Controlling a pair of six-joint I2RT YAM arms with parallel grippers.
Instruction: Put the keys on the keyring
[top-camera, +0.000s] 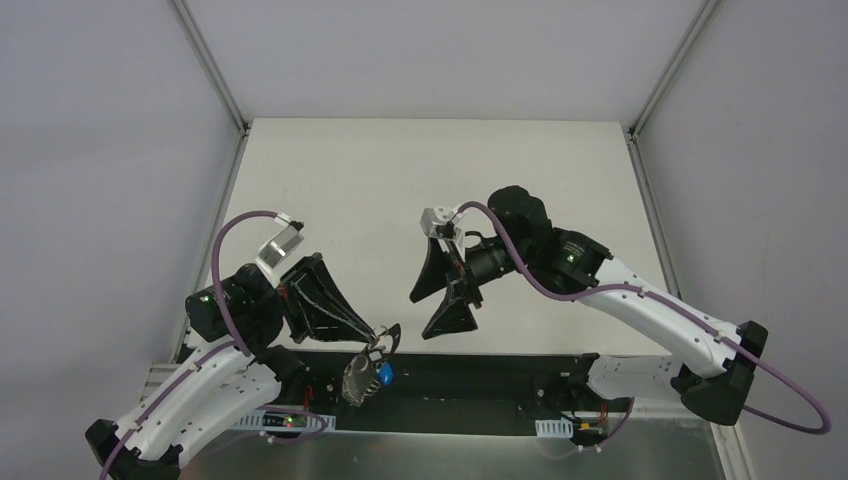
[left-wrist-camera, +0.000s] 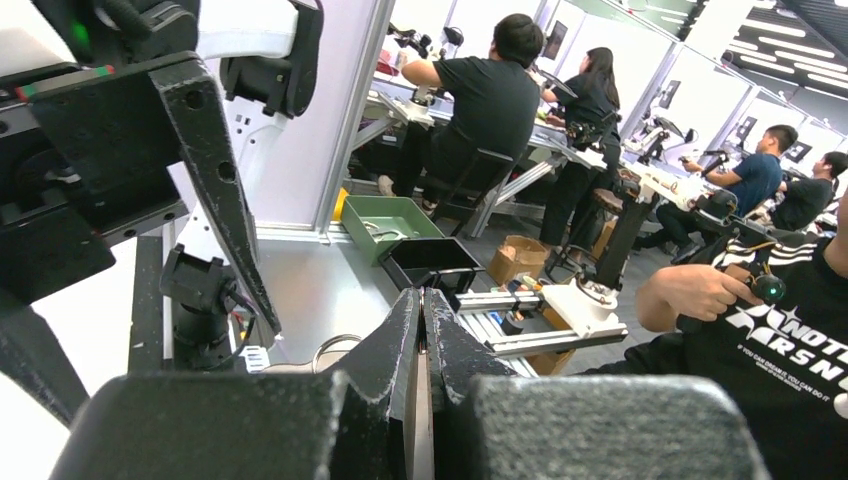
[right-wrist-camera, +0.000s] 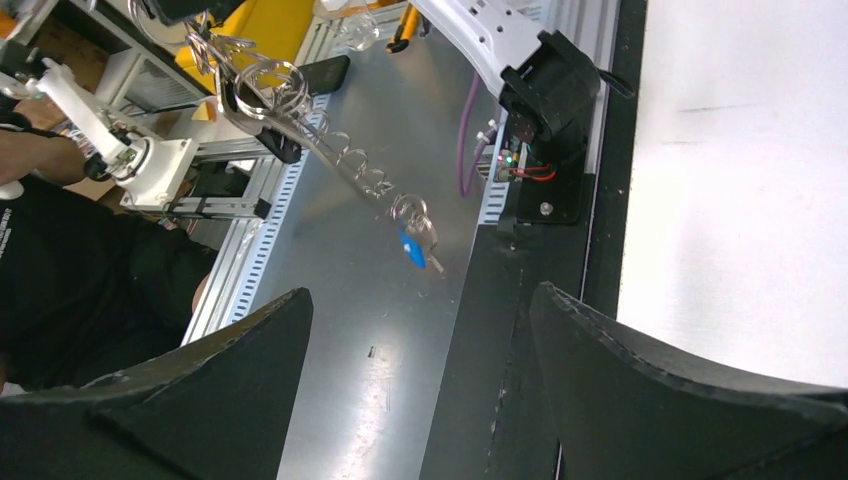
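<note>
The left end effector (top-camera: 391, 333) is pinched fully shut, its two fingers pressed together in its own wrist view. It reaches out to the right, high over the front edge of the white desk (top-camera: 350, 190). The keyring (top-camera: 358, 378) hangs from its tip, so it seems to hold the ring by the wire. The exact pinch point is hard to see. From above, the ring dangles over the dark strip (top-camera: 480, 375) along the desk's near edge, and small silver keys (top-camera: 352, 385) are bunched on it. The blue-headed key (top-camera: 384, 375) sits at the right side of that bunch.

The right end effector (top-camera: 418, 317) is spread wide with nothing between its fingers. It hovers above the desk with its tips pointing down and toward the left arm. The keyring is just beyond and below those tips, near them but not touching. In the right wrist view the wire runs down from the upper left with the silver keys strung along it. The blue-headed key hangs at its lower end, lined up with the gap between the two open fingers and farther out than their tips.
</note>
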